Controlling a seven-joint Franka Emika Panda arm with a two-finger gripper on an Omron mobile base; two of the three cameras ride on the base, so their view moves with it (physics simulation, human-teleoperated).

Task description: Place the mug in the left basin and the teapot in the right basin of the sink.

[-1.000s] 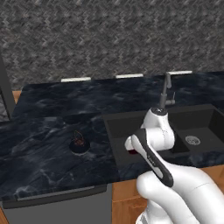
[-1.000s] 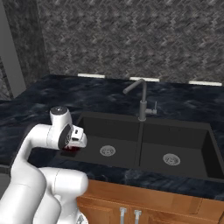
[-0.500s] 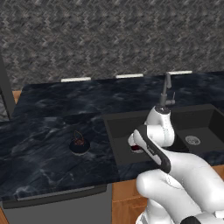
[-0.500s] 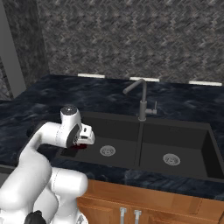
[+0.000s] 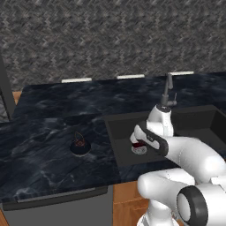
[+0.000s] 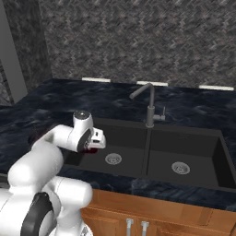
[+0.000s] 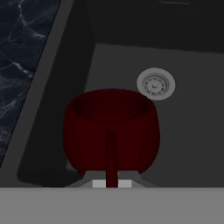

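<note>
The dark red mug (image 7: 111,129) hangs low inside the left basin (image 7: 188,131), its handle (image 7: 110,157) pinched by my gripper (image 7: 111,183), which is shut on it. The basin's silver drain (image 7: 155,84) lies just beyond the mug. From the base views the mug (image 5: 138,145) (image 6: 91,150) peeks out under my hand, over the left basin (image 5: 119,132) (image 6: 129,147). The squat black teapot (image 5: 80,146) stands on the counter left of the sink, apart from the arm. The right basin (image 6: 184,156) (image 5: 198,123) holds nothing but its drain.
A slim grey tap (image 6: 149,105) (image 5: 167,90) rises at the sink's divider, close behind my arm. Dark marbled counter (image 5: 44,132) surrounds the sink, with a patterned wall behind. The basin's left wall (image 7: 65,65) is near the mug.
My hand has carried the mug a little to the right, from the sink's left rim to over the left basin floor. The teapot has not moved.
</note>
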